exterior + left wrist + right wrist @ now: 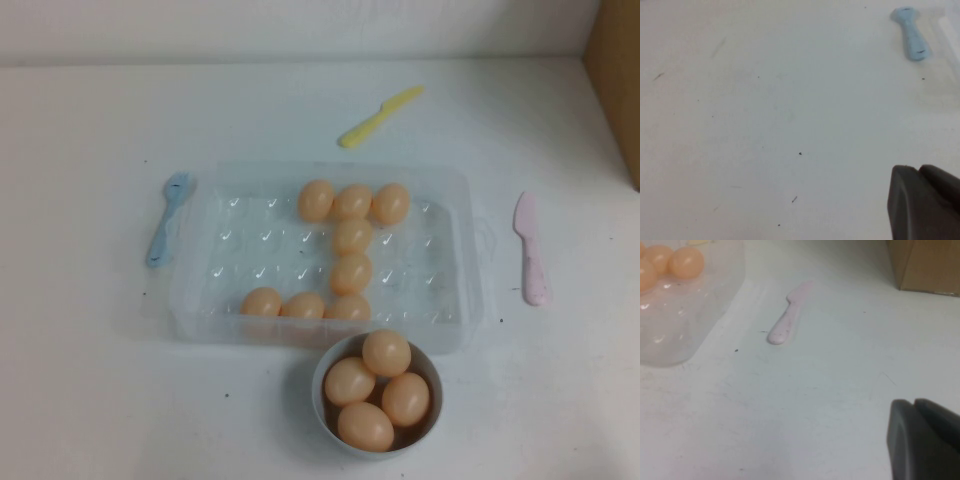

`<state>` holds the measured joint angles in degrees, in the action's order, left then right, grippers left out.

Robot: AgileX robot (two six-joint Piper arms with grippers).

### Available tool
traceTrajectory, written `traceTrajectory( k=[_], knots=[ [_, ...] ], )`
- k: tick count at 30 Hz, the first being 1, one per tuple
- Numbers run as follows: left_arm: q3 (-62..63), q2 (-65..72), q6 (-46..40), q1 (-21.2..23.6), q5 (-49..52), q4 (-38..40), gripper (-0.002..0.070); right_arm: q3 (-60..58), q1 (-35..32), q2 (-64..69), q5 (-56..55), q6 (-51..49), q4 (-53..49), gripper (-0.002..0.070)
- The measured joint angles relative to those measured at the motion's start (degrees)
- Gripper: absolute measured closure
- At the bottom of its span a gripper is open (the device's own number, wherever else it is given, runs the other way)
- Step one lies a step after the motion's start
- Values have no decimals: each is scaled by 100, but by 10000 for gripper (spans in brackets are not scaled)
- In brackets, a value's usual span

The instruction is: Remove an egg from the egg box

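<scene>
The white counter [90,400] carries everything; at its middle sits the egg box [200,290], a clear, thin-walled tray that looks light and likely to slide or flex if an egg is dragged rather than lifted; eight eggs stand in its cups, three along the far row, two down the middle, three along the near row. Just touching its near edge is a small bowl [322,400] holding four more eggs. The egg [391,203] at the right end of the far row has open cups beside it, so I judge it the easiest to take; smooth, rounded, probably light and slippery, it wants a gentle hold across its widest part. A pink knife [531,248], blue fork [167,217] and yellow knife [379,116] lie around the box. The left gripper [925,205] and right gripper [925,440] hang over bare counter on their own sides of the box; their jaws are shut and empty.
</scene>
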<state>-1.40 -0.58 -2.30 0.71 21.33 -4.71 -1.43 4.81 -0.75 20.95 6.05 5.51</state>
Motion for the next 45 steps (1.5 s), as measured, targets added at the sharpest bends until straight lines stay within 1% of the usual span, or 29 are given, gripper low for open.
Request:
traceTrajectory(
  k=[16, 19, 22, 25, 27, 30, 35, 39, 42, 45],
  knots=[
    [0, 0, 28, 0, -58, 18, 680, 0, 0, 0, 0, 0, 0, 694],
    [-5, 0, 333, 0, -402, 436, 680, 0, 0, 0, 0, 0, 0, 694],
    [-5, 0, 1133, 0, -972, 1345, 680, 0, 0, 0, 0, 0, 0, 694],
    [-5, 0, 1997, 0, -1551, 2416, 680, 0, 0, 0, 0, 0, 0, 694],
    [-5, 0, 2339, 0, -1857, 2824, 680, 0, 0, 0, 0, 0, 0, 694],
    [-5, 0, 2511, 0, -2078, 3042, 680, 0, 0, 0, 0, 0, 0, 694],
    [-5, 0, 2566, 0, -2259, 3163, 680, 0, 0, 0, 0, 0, 0, 694],
    [-5, 0, 2575, 0, -2191, 3360, 680, 0, 0, 0, 0, 0, 0, 694],
    [-5, 0, 2587, 0, -1766, 3396, 680, 0, 0, 0, 0, 0, 0, 694],
    [198, 0, 2405, 0, -948, 3396, 680, 0, 0, 0, 0, 0, 0, 694]
  ],
)
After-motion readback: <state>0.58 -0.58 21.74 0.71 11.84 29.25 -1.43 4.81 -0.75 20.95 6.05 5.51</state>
